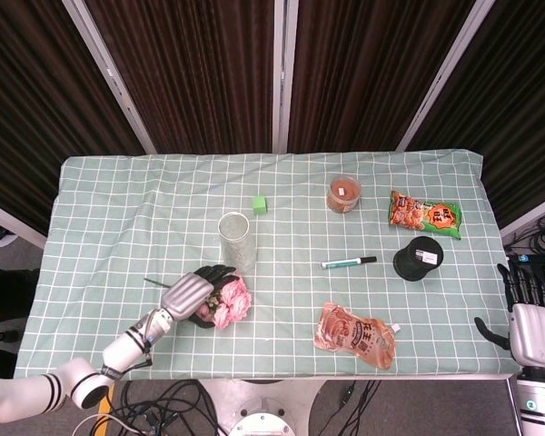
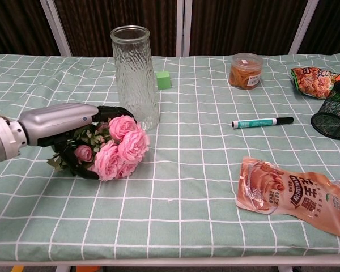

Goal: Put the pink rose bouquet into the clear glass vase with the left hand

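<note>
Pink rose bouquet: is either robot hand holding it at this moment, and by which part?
The left robot hand is wrapped around the pink rose bouquet at its leafy base just behind the blooms, with the bouquet lying on the table. The right robot hand holds nothing.

Bouquet lies just before vase (marker further right).

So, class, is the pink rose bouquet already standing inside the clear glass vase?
No: the pink rose bouquet lies on the tablecloth beside the clear glass vase, with the left robot hand around its stems.
</note>
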`<state>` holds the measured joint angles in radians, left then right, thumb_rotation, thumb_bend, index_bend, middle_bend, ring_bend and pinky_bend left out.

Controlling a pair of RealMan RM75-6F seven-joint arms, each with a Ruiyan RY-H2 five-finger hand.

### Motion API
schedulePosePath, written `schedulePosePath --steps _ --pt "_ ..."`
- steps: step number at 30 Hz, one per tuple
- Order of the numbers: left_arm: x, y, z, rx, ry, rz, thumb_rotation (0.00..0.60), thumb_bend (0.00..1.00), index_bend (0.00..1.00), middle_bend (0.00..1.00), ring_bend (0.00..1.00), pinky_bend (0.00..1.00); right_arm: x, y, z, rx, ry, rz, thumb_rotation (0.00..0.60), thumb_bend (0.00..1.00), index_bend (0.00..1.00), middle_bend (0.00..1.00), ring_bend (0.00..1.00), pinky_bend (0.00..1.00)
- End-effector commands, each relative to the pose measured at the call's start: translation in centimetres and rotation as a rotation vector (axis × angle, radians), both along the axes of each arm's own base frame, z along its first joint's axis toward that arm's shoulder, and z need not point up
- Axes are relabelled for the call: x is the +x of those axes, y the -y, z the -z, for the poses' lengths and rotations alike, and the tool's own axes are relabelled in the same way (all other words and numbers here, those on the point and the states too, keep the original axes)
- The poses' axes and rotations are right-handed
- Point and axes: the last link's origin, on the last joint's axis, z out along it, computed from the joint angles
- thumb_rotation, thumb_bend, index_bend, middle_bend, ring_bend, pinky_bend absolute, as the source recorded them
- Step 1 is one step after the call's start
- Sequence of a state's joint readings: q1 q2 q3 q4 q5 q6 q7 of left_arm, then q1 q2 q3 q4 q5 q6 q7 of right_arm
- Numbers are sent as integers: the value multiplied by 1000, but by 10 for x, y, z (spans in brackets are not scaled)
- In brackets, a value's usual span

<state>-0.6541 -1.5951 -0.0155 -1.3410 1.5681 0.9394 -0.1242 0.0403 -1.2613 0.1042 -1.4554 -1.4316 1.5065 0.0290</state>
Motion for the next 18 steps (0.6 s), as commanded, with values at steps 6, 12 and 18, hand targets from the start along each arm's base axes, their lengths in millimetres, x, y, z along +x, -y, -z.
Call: schedulePosePath --steps 6,12,18 --pt "0 1 2 0 -21 10 600 0 160 140 127 232 -1 0 0 1 -1 3 600 117 0 0 0 0" --pt "0 2 5 0 -39 7 600 4 222 198 176 270 -1 0 -1 -4 -1 5 600 117 0 0 0 0" --pt "2 1 2 37 -19 13 600 47 315 292 259 345 -3 -1 -1 -5 1 11 600 120 0 0 0 0"
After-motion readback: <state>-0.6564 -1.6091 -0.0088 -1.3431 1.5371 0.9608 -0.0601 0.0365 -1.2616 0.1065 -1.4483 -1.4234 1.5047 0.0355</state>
